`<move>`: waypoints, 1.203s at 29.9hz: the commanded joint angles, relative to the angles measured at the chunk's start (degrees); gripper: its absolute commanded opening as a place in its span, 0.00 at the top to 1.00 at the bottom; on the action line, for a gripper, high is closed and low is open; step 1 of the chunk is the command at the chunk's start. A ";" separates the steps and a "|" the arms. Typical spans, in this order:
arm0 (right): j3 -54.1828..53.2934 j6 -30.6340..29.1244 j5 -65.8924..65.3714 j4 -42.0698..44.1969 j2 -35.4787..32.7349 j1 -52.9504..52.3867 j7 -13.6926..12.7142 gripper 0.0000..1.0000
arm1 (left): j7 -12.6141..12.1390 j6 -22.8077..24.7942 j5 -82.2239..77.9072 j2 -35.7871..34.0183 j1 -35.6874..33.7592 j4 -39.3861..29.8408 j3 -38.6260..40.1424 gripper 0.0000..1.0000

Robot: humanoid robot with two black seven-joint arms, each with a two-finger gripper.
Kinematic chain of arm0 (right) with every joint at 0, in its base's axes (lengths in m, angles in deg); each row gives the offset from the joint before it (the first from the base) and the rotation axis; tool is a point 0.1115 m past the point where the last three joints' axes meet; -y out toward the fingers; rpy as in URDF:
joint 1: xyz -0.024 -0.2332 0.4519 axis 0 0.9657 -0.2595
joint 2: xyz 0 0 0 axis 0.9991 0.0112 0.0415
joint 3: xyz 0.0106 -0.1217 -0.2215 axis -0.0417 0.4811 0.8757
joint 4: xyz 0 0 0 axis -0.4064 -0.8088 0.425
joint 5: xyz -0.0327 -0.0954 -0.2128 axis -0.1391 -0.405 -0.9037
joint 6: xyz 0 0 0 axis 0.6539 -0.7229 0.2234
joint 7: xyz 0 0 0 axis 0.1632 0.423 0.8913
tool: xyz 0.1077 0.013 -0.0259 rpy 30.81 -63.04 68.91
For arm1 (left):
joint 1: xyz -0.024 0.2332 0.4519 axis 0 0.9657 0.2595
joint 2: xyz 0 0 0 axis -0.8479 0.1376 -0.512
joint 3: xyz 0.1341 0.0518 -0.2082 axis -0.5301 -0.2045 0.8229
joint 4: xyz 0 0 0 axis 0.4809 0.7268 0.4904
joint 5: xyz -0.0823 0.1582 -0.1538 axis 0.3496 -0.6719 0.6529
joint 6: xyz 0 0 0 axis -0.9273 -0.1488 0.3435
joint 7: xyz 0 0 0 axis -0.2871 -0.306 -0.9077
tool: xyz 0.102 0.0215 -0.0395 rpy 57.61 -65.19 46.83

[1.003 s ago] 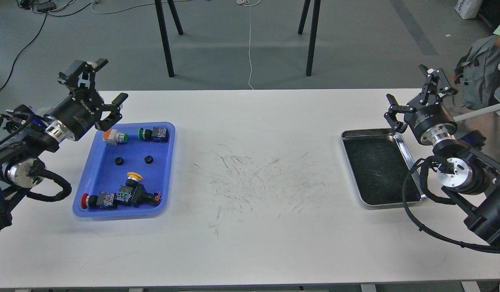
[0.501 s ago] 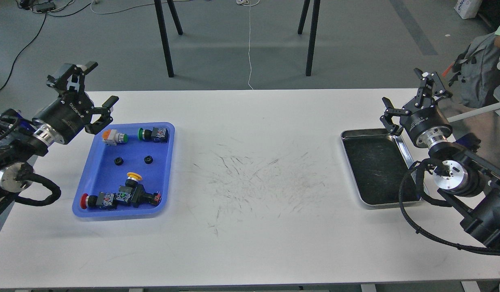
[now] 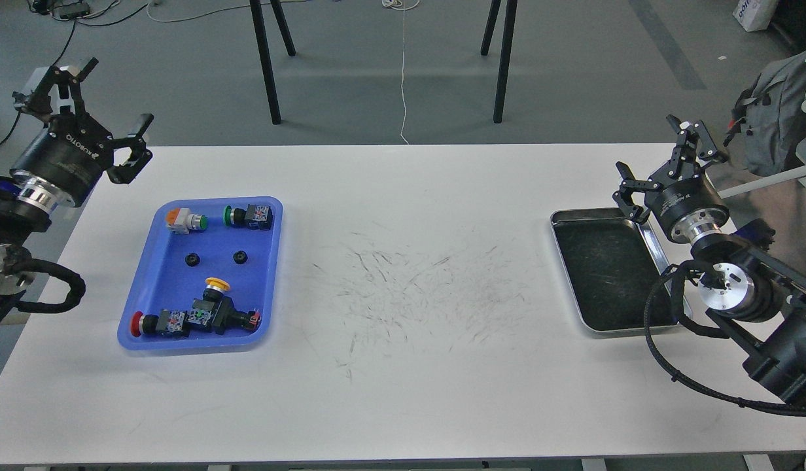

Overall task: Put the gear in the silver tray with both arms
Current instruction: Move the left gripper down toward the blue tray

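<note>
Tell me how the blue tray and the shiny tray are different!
The blue tray sits on the left side of the table; the silver tray sits on the right. The blue tray is plastic-looking and bright; the silver tray is shiny metal with a dark, scratched bottom. The blue tray holds push buttons and two small black round parts; the silver tray holds nothing. Both are rectangular with rounded corners and raised rims.

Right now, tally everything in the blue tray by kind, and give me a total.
Push-button switches: 5, capped orange, green, yellow, red, and one dark unit with no coloured cap visible
Small black gears: 2
Total in the blue tray: 7
</note>
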 commanded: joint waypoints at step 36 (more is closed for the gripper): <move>-0.09 -0.80 -0.44 -0.07 0.54 2.13 0.09 0.00 | 0.00 -3.37 -23.89 -14.94 -5.84 -19.08 -20.74 0.00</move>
